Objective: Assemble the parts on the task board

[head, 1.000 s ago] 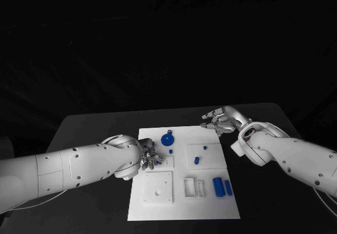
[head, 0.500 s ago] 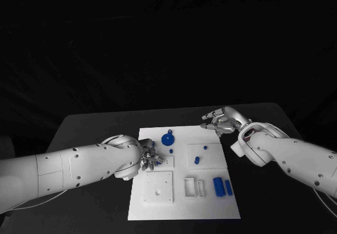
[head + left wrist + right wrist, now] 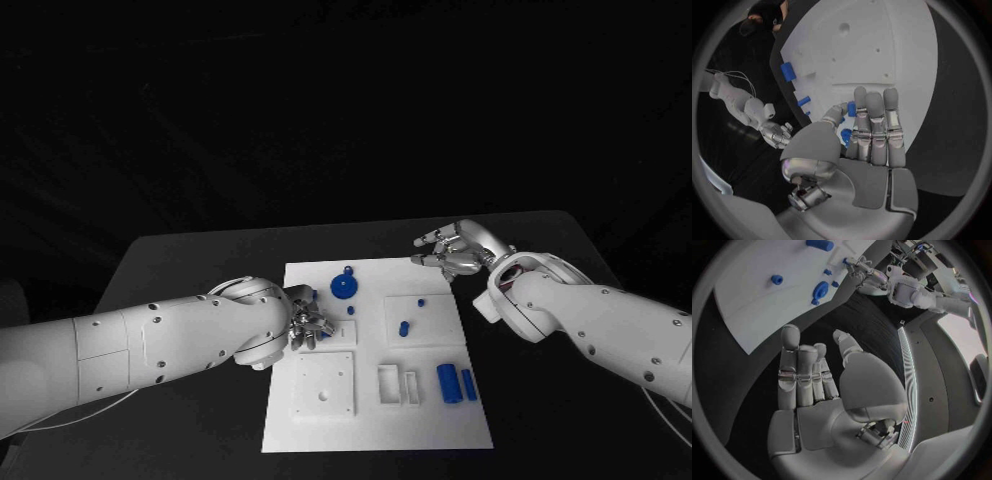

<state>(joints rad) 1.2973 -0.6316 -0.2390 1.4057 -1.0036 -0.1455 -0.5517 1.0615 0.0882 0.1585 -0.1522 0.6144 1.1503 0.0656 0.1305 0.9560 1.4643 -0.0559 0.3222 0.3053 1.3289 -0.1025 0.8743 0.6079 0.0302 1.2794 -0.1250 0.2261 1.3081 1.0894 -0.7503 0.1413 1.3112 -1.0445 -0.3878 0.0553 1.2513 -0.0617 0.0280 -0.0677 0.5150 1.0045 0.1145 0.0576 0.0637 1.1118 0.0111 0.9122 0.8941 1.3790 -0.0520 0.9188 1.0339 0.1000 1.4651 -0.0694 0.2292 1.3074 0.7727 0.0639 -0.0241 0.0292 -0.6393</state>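
Observation:
The white task board [image 3: 375,400] lies in the middle of the black table. My left hand [image 3: 307,325] hangs over the board's left side at a small raised block [image 3: 343,333]. In the left wrist view a small blue peg [image 3: 851,108] sits pinched between this hand's thumb and fingers [image 3: 873,120]. My right hand [image 3: 454,248] hovers over the table just off the board's far right corner, fingers apart and empty [image 3: 811,380]. A blue disc with a handle [image 3: 345,286], a blue oblong [image 3: 404,327] and two blue cylinders [image 3: 449,383] lie on the board.
A square plate with holes [image 3: 326,383] and a slotted white holder [image 3: 398,385] stand on the board's near half. Two tiny blue pieces [image 3: 351,311] [image 3: 420,299] sit mid-board. Bare black table [image 3: 188,270] surrounds the board.

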